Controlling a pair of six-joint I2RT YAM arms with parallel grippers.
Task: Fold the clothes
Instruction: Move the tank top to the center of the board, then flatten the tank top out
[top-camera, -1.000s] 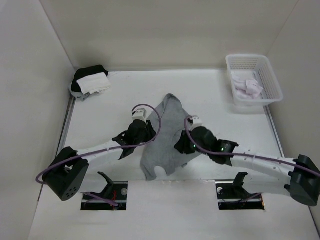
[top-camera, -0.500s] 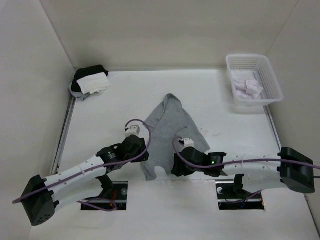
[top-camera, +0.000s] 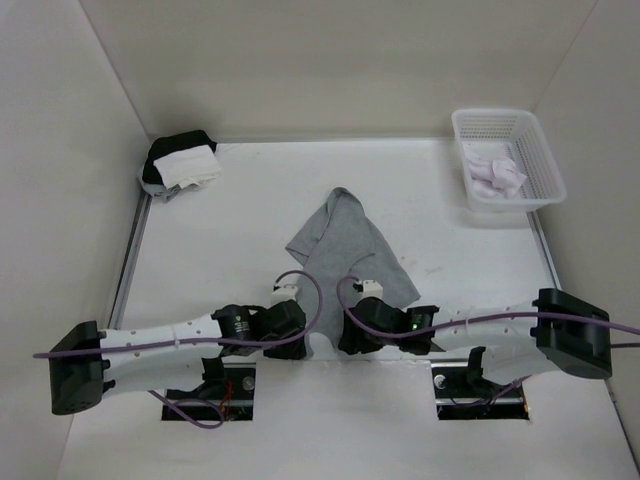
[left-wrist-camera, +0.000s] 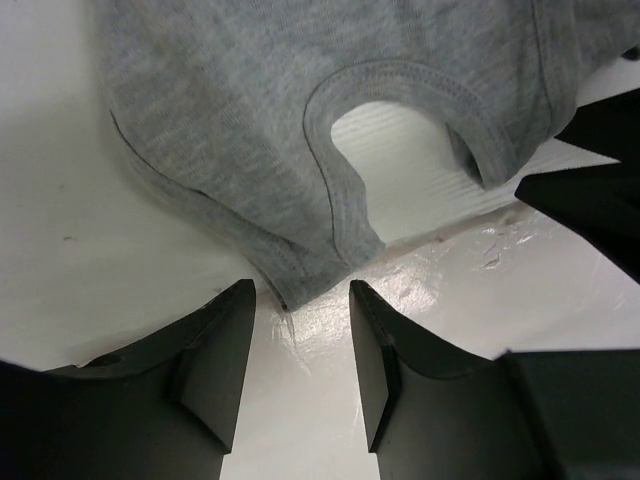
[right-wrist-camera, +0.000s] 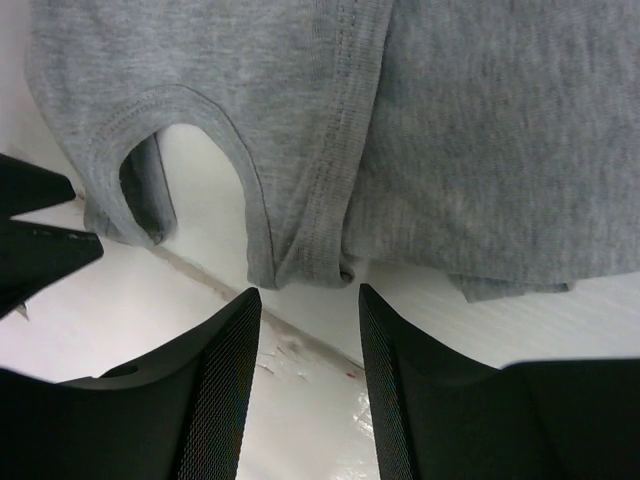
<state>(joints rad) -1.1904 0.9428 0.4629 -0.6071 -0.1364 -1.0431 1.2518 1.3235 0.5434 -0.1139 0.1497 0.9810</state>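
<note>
Top external view: the grey tank top (top-camera: 345, 245) lies rumpled in the middle of the counter (top-camera: 220, 230), its strap end at the near edge between the two arms; the left gripper (left-wrist-camera: 300, 292) stands with jaws spread, one strap tip at the mouth of the gap, unclamped; the right gripper (right-wrist-camera: 308, 295) is likewise released, jaws apart just short of the other strap.
</note>
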